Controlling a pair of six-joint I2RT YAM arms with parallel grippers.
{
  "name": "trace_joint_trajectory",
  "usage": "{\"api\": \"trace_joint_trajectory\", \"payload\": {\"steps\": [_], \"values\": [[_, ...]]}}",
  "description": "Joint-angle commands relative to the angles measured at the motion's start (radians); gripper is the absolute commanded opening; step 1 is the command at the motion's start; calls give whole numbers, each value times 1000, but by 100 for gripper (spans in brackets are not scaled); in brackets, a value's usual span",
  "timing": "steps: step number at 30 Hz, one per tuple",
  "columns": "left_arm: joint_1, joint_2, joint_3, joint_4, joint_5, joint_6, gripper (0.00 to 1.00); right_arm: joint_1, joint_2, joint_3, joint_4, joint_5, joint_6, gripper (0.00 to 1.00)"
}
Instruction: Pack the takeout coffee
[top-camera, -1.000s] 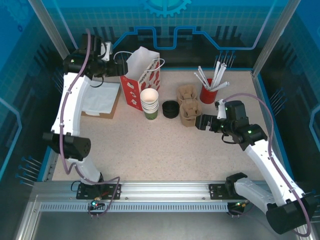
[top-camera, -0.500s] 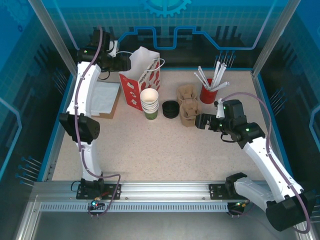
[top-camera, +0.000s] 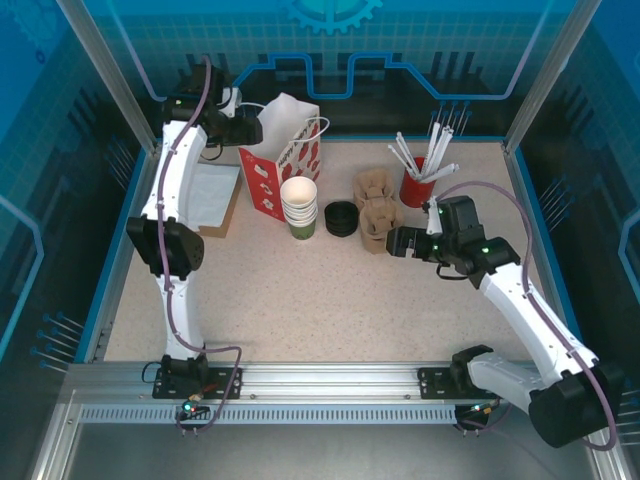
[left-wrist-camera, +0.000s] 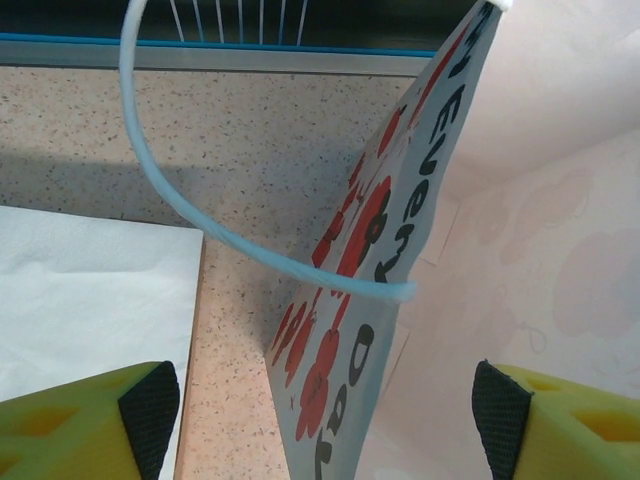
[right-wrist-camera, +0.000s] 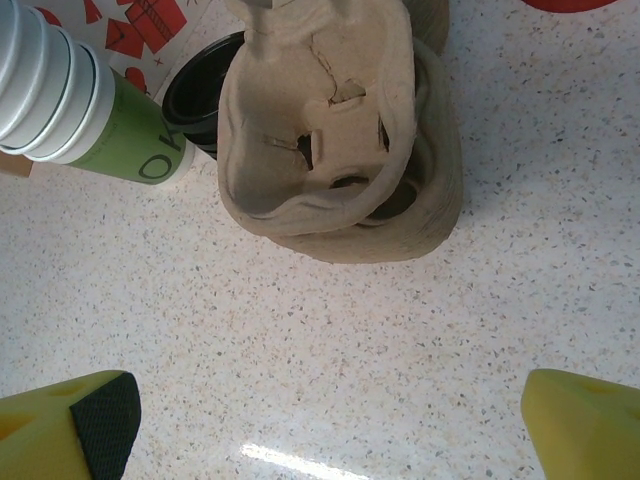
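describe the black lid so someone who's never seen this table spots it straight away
Find the red and white paper bag at the far side of the table. Just in front of it stands a stack of white-rimmed green cups, and the black lid lies flat between that stack and the brown pulp cup carriers. It alone is low, round and black.

Bright, even overhead light; the bag (left-wrist-camera: 350, 250) casts a soft shadow, and the table (right-wrist-camera: 300, 400) shows faint glare.

black lettering roughly "Even" on red-and-white paper bag (left-wrist-camera: 335, 335), "OK" on green stacked cup (right-wrist-camera: 130, 150)
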Motion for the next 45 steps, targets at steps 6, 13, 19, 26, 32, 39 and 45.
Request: {"api": "trace_joint_trajectory", "payload": {"steps": [6, 13, 19, 26, 32, 39, 45], "values": [[4, -85, -25, -28, 65, 9, 81, 44, 74, 85, 46, -26, 13, 100], [10, -80, -27, -18, 65, -13, 81, 123, 213, 174, 199, -139, 191, 100], [10, -96, -29, -13, 78, -19, 82, 223, 446, 389, 233, -151, 320, 97], [11, -121, -49, -14, 72, -14, 82, 258, 678, 608, 204, -143, 372, 79], [11, -140, -77, 5, 82, -12, 82, 270, 812, 751, 138, -150, 369, 73], [13, -74, -47, 19, 71, -13, 74, 287, 854, 781, 122, -141, 362, 72], [14, -8, 8, 25, 50, -21, 59, 298, 897, 839, 75, -135, 345, 72]]}}
